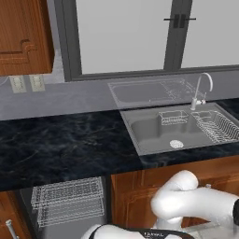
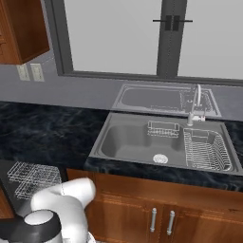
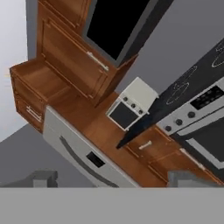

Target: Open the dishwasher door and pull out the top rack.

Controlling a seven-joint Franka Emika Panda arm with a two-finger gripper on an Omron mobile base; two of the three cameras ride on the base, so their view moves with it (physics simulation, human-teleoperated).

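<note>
No readable text anywhere. Faint lettering on the dark band of the robot arm (image 1: pixel 154 232) in the left base view is too blurred to make out.

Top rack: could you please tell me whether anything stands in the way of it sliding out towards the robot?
Nothing visible does. The top rack shows uncovered below the edge of the counter, with nothing upright in front of it, and the robot's arm sits off to its right.

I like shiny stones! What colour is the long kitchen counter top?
Black stone counter top with faint grey marbled veins, clearest in the left base view.
</note>
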